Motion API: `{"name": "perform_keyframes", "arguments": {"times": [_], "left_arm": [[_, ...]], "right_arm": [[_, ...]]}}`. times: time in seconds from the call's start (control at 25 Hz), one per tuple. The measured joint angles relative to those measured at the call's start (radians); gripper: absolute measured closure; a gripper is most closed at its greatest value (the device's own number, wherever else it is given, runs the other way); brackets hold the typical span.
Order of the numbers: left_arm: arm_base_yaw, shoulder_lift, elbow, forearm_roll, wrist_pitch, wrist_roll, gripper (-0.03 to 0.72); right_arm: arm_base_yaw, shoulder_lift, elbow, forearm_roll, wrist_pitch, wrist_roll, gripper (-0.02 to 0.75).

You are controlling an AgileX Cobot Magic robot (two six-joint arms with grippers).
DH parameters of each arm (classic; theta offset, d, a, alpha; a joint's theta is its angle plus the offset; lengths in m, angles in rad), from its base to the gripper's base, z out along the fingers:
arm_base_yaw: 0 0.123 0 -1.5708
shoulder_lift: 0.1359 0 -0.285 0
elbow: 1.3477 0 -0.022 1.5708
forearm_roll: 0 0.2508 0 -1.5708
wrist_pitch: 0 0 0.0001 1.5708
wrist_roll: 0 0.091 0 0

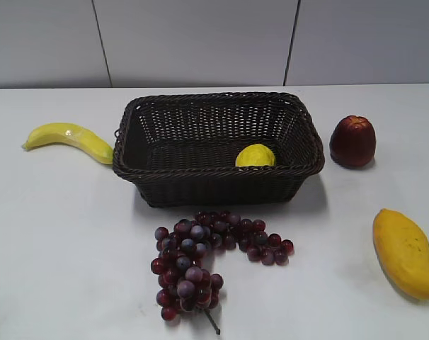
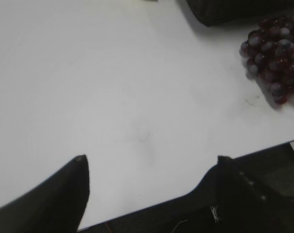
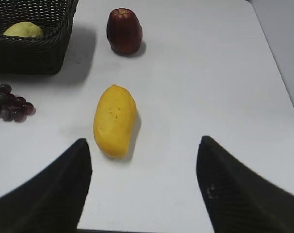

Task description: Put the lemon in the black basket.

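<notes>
You have a plain white bench (image 1: 59, 234) running up to a pale grey panelled wall (image 1: 200, 39) along its far edge, with 2 dark seams dividing it; light falls evenly, giving soft shadows.

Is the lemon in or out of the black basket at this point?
In. The lemon sits on the floor of the black basket, near its front right corner; the right wrist view also shows it behind the wicker wall.

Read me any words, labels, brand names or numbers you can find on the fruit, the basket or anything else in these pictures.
None can be read: there is no text on the lemon, black basket, banana, mango, grapes or table.
A small pale mark by the left claw in the left wrist view is too blurred to read.
</notes>
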Motion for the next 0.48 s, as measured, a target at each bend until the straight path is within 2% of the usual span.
{"name": "perform_keyframes", "arguments": {"times": [0.48], "left_arm": [[0.000,0.000,0.036,-0.054,-0.097,0.041,0.099]], "right_arm": [[0.000,0.000,0.000,0.000,0.000,0.000,0.183]]}}
